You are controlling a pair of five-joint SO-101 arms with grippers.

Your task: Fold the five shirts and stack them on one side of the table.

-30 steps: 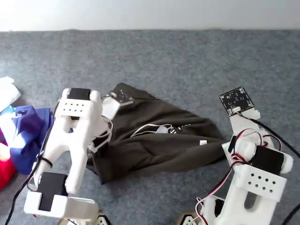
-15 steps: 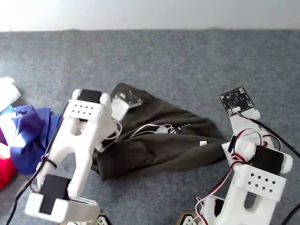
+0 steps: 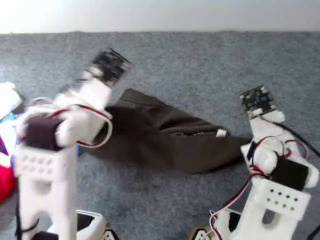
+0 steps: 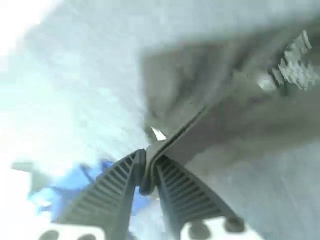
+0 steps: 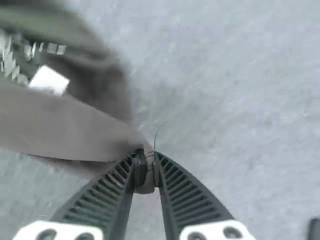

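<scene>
A dark olive shirt [image 3: 165,140] lies stretched across the middle of the grey table, with a white tag [image 3: 221,133] near its right end. In the left wrist view my left gripper [image 4: 146,172] is shut on a thin edge of the shirt [image 4: 225,115], held high above the table. In the right wrist view my right gripper [image 5: 145,170] is shut on the opposite edge of the shirt [image 5: 60,130], well above the carpet, with the tag [image 5: 48,80] close by. The cloth runs taut between the two arms.
A pile of other shirts sits at the table's left edge: white [image 3: 7,97], blue [image 3: 6,142] and red [image 3: 4,181]. Blue cloth [image 4: 95,172] shows behind the left fingers. Grey table surface [image 3: 200,70] stretches behind the shirt to the white wall.
The left arm has swung up with the shirt edge in its grip. The bunched shirt has been pulled out longer and flatter. The right arm shifted only slightly.
</scene>
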